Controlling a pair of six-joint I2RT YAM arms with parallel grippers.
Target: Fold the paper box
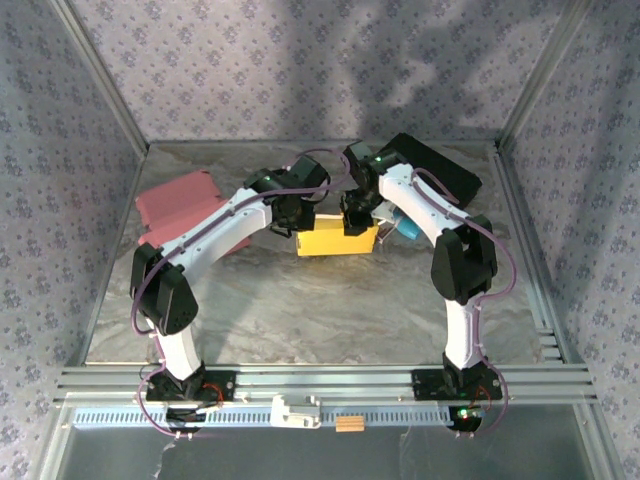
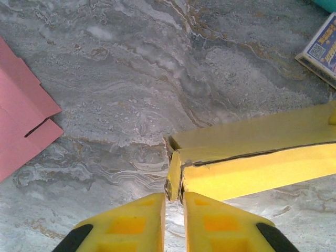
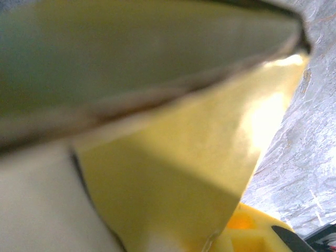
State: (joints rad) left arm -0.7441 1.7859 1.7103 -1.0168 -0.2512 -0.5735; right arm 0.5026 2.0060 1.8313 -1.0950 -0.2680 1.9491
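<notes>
Risks first, from the left. My left pincer is narrow, nearly closed. The end flap of the paper box drops right into the slit at its tips, so I read it as nipping just the flap's bare edge. That's a thin hold: my guess is the flap slips out if I pull or twist, or the card creases off its fold line if I push at an angle. The flap stands slightly off the box's end, with a dark gap along the top seam, so a shove inward could jam it against the wall instead of tucking it. Moving right, my right pincer is down at the box's right part. In its wrist view one yellow finger shows low right beside a blurry yellow panel, and I cannot tell whether it's clamped or just next to the card. If it isn't holding, the whole box could skate over the tabletop when the left side pushes. Further right a small printed carton lies near the box, and a slide that way could bump it. Position: the pink flat card is well apart on the left. The box lies mid-tabletop between both pincers, its left end at the left tips and its right part at the right pincer. A black flat thing sits behind, to the right.
</notes>
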